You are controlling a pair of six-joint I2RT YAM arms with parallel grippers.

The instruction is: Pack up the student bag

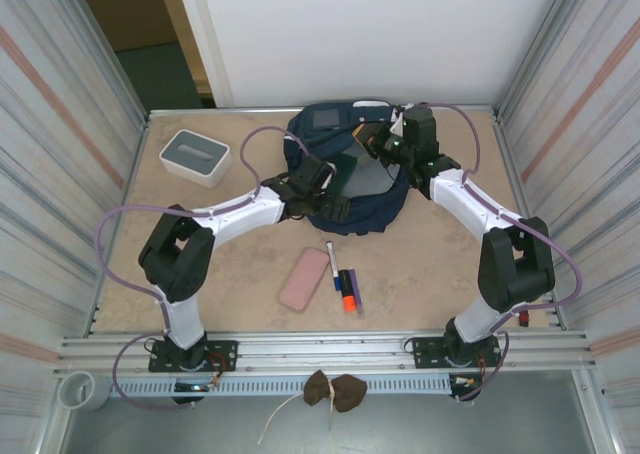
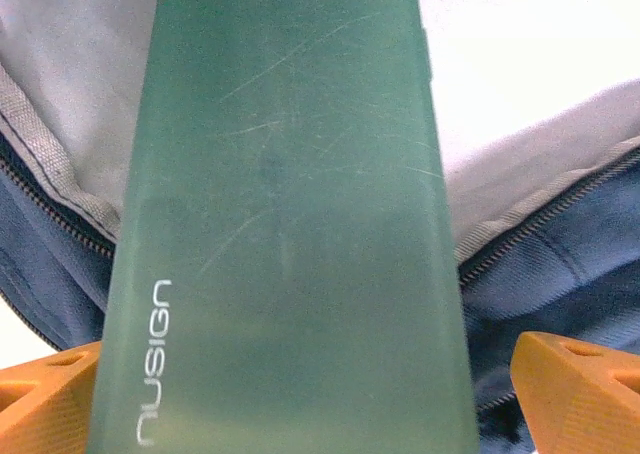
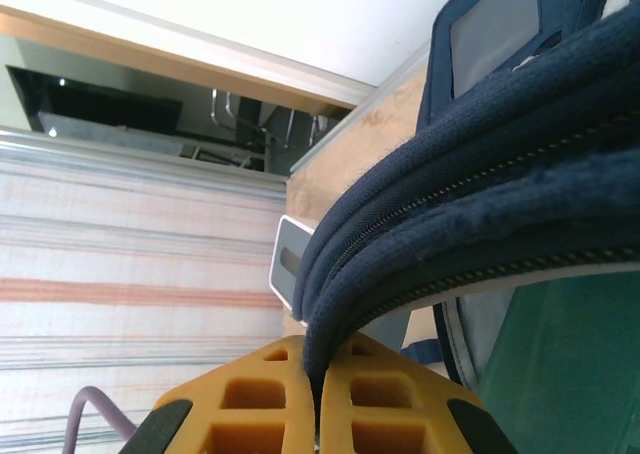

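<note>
**Bag (image 1: 372,217) at the back of the bench (image 1: 250,274), green case (image 2: 290,224) in its mouth**

Closest to the arms, a pink case (image 1: 304,279) and a few markers (image 1: 344,282) lie side by side on the bench. Further back sits the navy bag, mouth open, about centred against the far edge. The left fingers (image 2: 575,394) are spread wide, one on each side of the green case standing in the opening. The right one is clear of it, can't tell about the left. The right fingers (image 3: 385,404) are pinched together on the bag's zippered rim. A white box (image 1: 195,156) sits in the far left corner.
</note>
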